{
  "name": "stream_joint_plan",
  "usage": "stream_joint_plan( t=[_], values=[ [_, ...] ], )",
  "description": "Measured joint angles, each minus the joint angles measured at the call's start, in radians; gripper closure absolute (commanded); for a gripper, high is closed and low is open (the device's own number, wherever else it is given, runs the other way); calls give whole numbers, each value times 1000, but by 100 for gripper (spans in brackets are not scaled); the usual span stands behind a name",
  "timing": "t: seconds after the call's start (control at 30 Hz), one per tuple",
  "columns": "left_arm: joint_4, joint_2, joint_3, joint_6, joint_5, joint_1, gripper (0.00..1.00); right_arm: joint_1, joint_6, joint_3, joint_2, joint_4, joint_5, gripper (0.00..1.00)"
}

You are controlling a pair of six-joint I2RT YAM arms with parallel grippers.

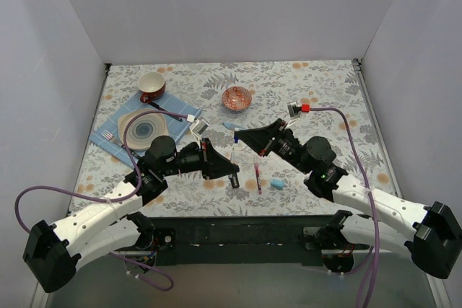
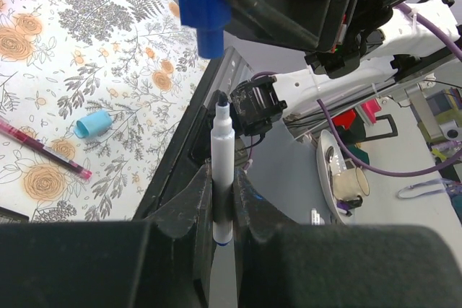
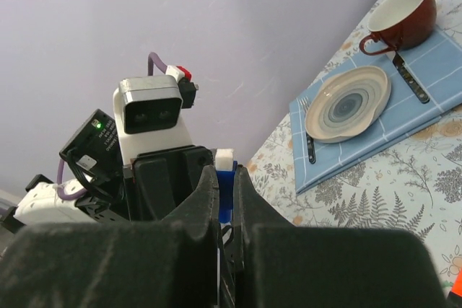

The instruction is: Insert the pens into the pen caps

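Note:
My left gripper (image 1: 232, 169) (image 2: 220, 187) is shut on a pale pen (image 2: 220, 151) with a dark tip and holds it upright above the table; the pen also shows in the top view (image 1: 233, 154). My right gripper (image 1: 239, 135) (image 3: 225, 187) is shut on a small dark blue cap (image 3: 227, 191) (image 2: 200, 6) (image 1: 236, 138). The cap hangs just above the pen tip, with a small gap between them. A thin magenta pen (image 1: 257, 177) (image 2: 45, 151) and a light blue cap (image 1: 277, 184) (image 2: 92, 125) lie on the table. A light blue piece (image 1: 227, 126) lies by the right fingers.
A blue mat (image 1: 115, 129) (image 3: 426, 117) holds a plate (image 1: 142, 129) (image 3: 349, 104), a red-brown cup (image 1: 151, 86) (image 3: 401, 14) and dark cutlery (image 3: 408, 77). A patterned bowl (image 1: 237, 97) stands at the back. An orange bit (image 3: 456, 280) shows at the right wrist view's corner.

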Motion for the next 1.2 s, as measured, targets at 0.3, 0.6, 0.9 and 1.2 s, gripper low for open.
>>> stream_joint_plan(
  t=[0.3,0.6,0.9,1.2],
  values=[
    [5,11,-4,-8,2,0,100,30,4,-9,-6,26,13,99],
    [4,6,-11,-10,-5,0,100,58,-2,-16,-7,26,29,99],
    [4,1,-11,-10,-9,0,100,64,-23,-27,-11,27,51,99],
    [3,1,-13,-10,-10,0,100,67,-31,-27,-7,29,58,99]
  ],
)
